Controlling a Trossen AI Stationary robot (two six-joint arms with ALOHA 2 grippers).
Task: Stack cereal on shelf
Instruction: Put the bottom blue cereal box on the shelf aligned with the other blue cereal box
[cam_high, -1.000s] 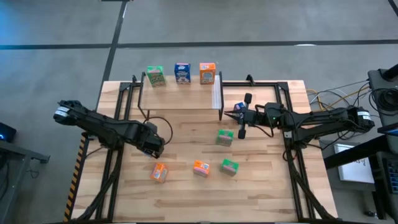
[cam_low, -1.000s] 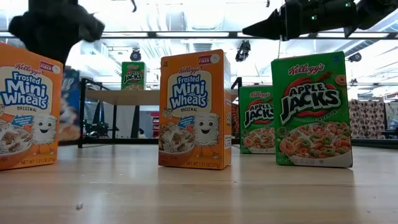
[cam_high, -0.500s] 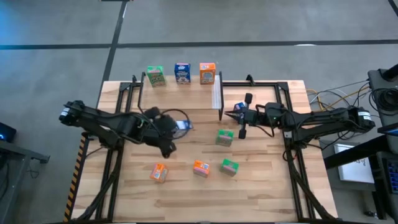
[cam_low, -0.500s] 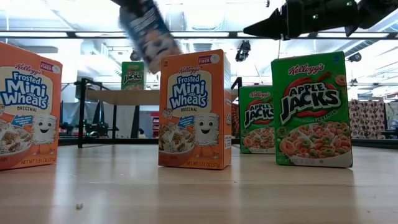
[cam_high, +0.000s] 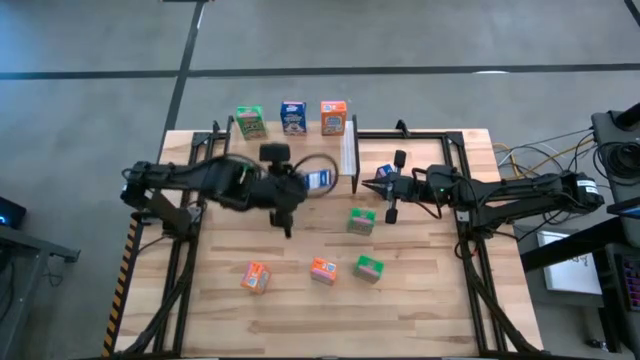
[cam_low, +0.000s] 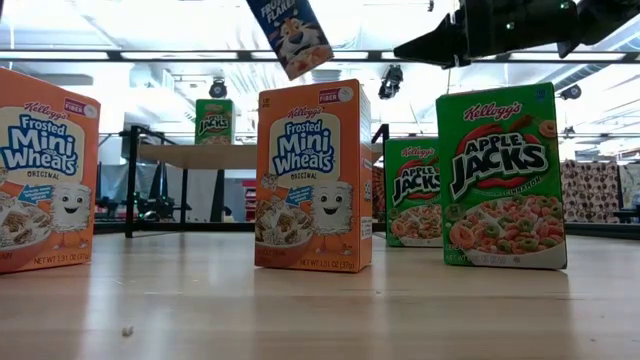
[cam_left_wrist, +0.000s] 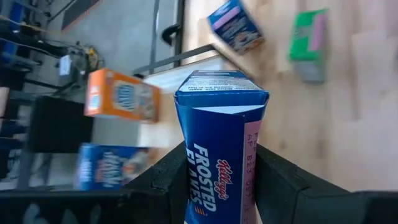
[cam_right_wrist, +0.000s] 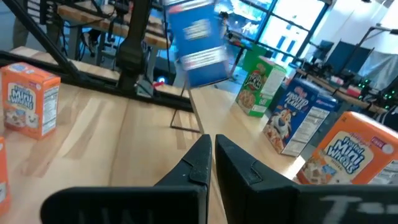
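My left gripper (cam_high: 303, 186) is shut on a blue Frosted Flakes box (cam_high: 318, 180), held in the air over the right end of the light-wood shelf (cam_high: 250, 160). The box also shows at the top of the low view (cam_low: 292, 30). A green (cam_high: 250, 122), a blue (cam_high: 293, 117) and an orange box (cam_high: 334, 117) stand along the shelf's far edge. My right gripper (cam_high: 368, 185) is shut and empty just right of the shelf, beside a blue box (cam_high: 383, 172) on the table. My left gripper pinches the blue box between its two fingers (cam_left_wrist: 166, 182), one on each of two opposite faces, at the upper part of the box. The box is lifted clear of table and shelf and hangs tilted in the low view.
On the table stand a green box (cam_high: 362, 221) near my right gripper and, nearer the front edge, two orange boxes (cam_high: 256, 277), (cam_high: 322, 270) and a green one (cam_high: 369, 267). The shelf's pale strip (cam_high: 348, 150) is at its right end.
My left gripper has carried the blue box up and toward the table's far right, from near the left front boxes to over the shelf's right end. The box is lifted clear and now tilts.
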